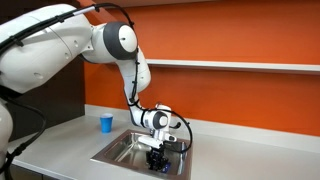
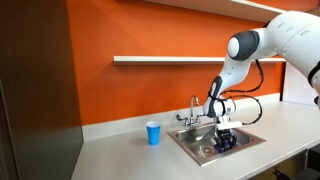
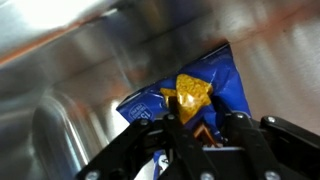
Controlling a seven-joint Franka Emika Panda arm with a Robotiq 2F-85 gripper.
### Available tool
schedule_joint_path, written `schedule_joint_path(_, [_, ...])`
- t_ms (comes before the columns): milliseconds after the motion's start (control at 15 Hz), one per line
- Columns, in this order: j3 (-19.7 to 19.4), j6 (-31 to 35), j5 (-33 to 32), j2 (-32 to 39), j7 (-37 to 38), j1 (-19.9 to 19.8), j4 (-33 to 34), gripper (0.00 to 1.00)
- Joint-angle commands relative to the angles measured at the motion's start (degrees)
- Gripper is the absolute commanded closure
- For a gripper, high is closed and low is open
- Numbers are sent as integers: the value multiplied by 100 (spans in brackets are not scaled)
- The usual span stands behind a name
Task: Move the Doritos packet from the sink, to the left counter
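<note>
The Doritos packet [image 3: 200,95], a crinkly blue bag with an orange-yellow chip picture, lies on the steel floor of the sink [image 1: 113,152]. The sink also shows in an exterior view [image 2: 192,146]. My gripper [image 3: 205,128] is down inside the basin, with its two black fingers close together on the packet's near edge. In both exterior views the gripper [image 1: 157,160] [image 2: 225,145] is low in the sink and hides most of the packet. The light grey counter [image 1: 55,150] [image 2: 110,158] stretches beside the sink.
A plain blue cup [image 1: 106,123] [image 2: 153,133] stands on the counter next to the sink. The chrome faucet [image 2: 194,108] rises at the sink's back edge. An orange wall with a shelf [image 2: 160,60] stands behind.
</note>
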Motion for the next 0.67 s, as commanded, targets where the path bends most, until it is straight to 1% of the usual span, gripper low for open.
schedule_joint_path(0, [78,-14,107,-43,-189,-128,-35,90])
schedule_joint_path(67, [70,-15,106,-44,-186,-133,-32,98])
schedule_joint_path(133, [72,-20,108,-55,-187,-137,-34,99])
schedule_joint_path(200, [72,-18,109,-48,-182,-134,-28,96])
schedule_joint_path(333, [65,-30,102,-62,-175,-128,-24,100])
schedule_joint_path(600, [59,-55,102,-94,-146,-112,-26,99])
